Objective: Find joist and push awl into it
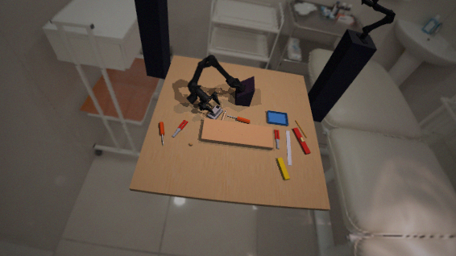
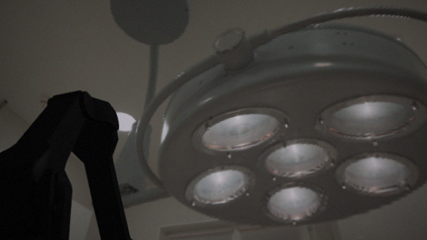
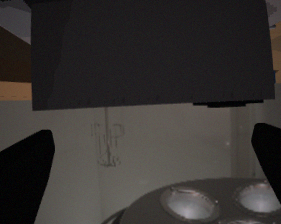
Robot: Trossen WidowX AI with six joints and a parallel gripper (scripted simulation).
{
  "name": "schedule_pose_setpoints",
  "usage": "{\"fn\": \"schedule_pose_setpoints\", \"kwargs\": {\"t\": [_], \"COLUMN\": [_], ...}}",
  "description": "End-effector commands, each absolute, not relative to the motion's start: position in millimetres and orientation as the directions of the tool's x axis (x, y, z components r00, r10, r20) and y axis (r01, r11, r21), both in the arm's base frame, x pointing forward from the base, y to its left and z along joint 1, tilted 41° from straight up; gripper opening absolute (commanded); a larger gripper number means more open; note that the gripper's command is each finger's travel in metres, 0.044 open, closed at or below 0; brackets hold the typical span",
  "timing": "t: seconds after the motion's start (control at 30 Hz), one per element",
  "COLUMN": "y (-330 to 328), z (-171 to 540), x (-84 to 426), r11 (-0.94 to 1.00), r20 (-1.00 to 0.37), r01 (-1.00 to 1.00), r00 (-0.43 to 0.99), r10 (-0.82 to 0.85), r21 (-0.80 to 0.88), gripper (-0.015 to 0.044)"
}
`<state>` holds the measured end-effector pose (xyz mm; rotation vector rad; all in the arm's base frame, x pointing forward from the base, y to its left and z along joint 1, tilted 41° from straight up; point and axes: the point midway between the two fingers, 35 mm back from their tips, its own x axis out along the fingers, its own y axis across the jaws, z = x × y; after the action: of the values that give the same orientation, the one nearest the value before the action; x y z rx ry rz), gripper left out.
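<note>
Spread and empty, the gripper is hovering beside the grey stud finder; the floor panel is lying further right, then the tray, awaiting the finder; scanning and punching seemingly remain.
</note>
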<state>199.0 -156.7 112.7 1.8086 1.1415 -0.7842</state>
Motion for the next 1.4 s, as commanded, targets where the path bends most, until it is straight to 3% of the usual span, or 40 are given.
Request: {"fn": "schedule_pose_setpoints", "kwargs": {"t": [0.0,0.33,0.57,0.73,0.87,1.0,1.13,1.37], "y": [-160.8,-110.2,-114.2,-117.2,-126.5,-128.7,-125.3,-122.7], "z": [120.2,169.7,156.6,114.8,98.9,100.3,110.6,115.5], "x": [196.9,190.2,190.0,186.1,190.3,198.4,206.4,208.1], "r11": [-0.228,-0.235,-0.150,0.390,0.673,0.775,0.756,0.723], "r20": [-0.835,-0.831,-0.861,-0.980,-0.955,-0.860,-0.698,-0.630], "r01": [0.918,0.917,0.934,0.899,0.738,0.577,0.431,0.395], "r00": [0.392,0.392,0.358,0.195,0.172,0.228,0.324,0.358], "r10": [0.387,0.395,0.362,0.051,-0.241,-0.456,-0.639,-0.689], "r21": [0.325,0.321,0.325,0.199,-0.037,-0.257,-0.492,-0.567], "gripper": [0.0440,0.0440,0.0440,0.0440,0.0440,0.0440,0.0440,0.0440]}}
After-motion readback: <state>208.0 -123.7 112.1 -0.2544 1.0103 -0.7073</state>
